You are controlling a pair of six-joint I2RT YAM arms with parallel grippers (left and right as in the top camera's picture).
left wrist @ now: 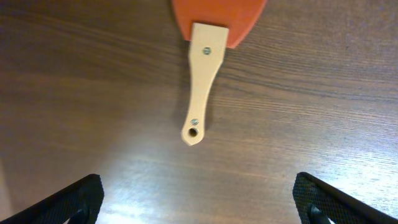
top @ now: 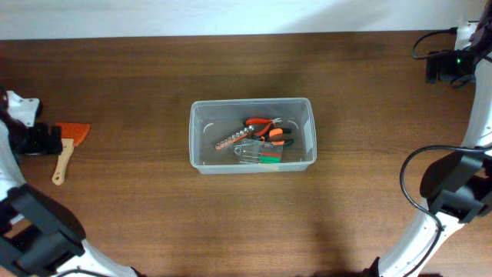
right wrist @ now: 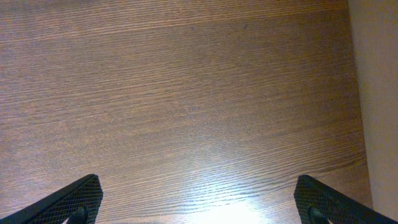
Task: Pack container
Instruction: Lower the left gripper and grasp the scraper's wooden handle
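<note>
Container (top: 209, 131) central; far from left end effector (left wrist: 199, 194) (spread)

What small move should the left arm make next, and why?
Probably lower the open left gripper around the wooden handle of the scraper: it lies on the table outside the container, with its handle centred just ahead of the gripper.

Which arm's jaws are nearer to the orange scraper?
Left. The left arm is right beside the scraper, its open jaws facing the wooden handle. The right arm is far across on the other side, beyond the container.
</note>
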